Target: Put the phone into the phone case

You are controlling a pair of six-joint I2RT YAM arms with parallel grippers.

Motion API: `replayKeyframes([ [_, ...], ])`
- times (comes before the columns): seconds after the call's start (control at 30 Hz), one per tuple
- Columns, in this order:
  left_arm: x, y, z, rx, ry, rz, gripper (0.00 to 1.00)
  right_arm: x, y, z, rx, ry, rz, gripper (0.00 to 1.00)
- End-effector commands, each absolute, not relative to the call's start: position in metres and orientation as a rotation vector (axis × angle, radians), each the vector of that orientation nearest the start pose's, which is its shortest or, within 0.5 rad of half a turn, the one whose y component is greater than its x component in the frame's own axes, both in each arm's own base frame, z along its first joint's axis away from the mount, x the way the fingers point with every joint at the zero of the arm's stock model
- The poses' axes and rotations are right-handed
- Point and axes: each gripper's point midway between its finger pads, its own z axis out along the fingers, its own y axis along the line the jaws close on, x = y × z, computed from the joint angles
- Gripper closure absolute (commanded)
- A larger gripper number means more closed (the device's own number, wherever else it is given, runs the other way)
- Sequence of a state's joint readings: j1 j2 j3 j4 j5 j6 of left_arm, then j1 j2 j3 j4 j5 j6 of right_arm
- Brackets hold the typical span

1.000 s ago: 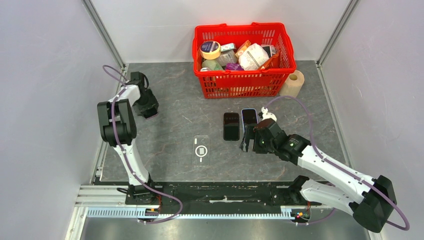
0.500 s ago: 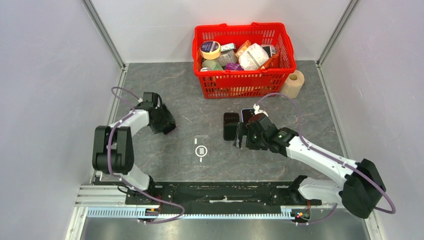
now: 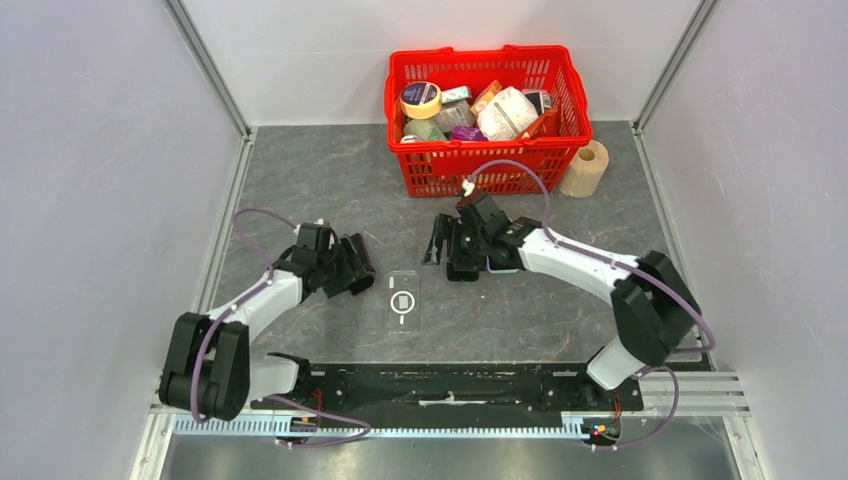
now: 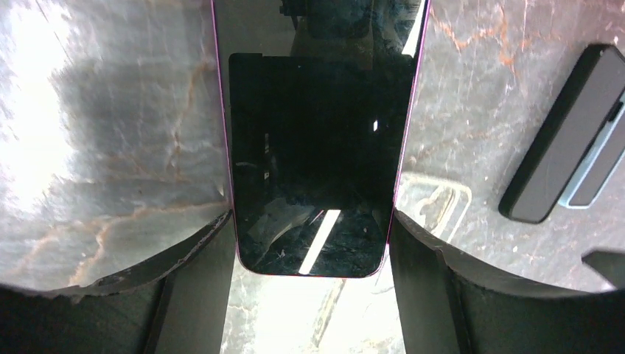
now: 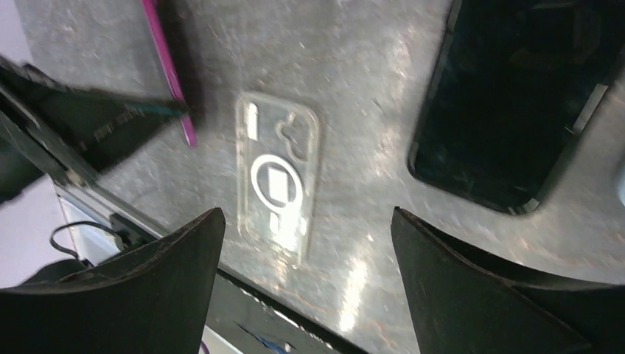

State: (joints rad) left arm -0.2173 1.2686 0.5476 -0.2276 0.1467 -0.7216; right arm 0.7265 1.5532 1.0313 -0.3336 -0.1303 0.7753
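Both arms have swung inward over the last second. My left fingers (image 4: 184, 295) are now just beside the clear phone case (image 3: 402, 300), which lies flat on the counter (image 3: 330, 180), and they are clamped on the pink-edged phone (image 4: 309, 162). My right fingers (image 5: 147, 295) stand wide apart and empty, by a dark phone (image 5: 508, 110).

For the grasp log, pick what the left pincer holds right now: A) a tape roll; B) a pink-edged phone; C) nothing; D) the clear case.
B: the left wrist view shows a pink-edged phone clamped between the fingers of the left pincer, with the clear case lying separate.
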Motion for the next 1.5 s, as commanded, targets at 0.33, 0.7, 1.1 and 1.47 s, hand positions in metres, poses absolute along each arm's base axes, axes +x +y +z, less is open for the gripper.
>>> replayKeyframes([
  [0.33,0.214,-0.125,0.039,-0.611,2.511,-0.701,0.61,0.299,0.426,0.100,-0.175,2.549,0.985,0.20],
  [0.7,0.202,-0.128,0.042,-0.584,2.495,-0.759,0.61,0.280,0.481,0.075,-0.338,2.565,1.030,0.26],
  [1.1,0.200,-0.129,0.044,-0.585,2.482,-0.774,0.61,0.264,0.497,0.054,-0.361,2.609,1.068,0.59],
  [1.47,0.205,-0.149,0.078,-0.459,2.415,-0.901,0.18,0.268,0.494,0.075,-0.324,2.573,1.078,1.00],
])
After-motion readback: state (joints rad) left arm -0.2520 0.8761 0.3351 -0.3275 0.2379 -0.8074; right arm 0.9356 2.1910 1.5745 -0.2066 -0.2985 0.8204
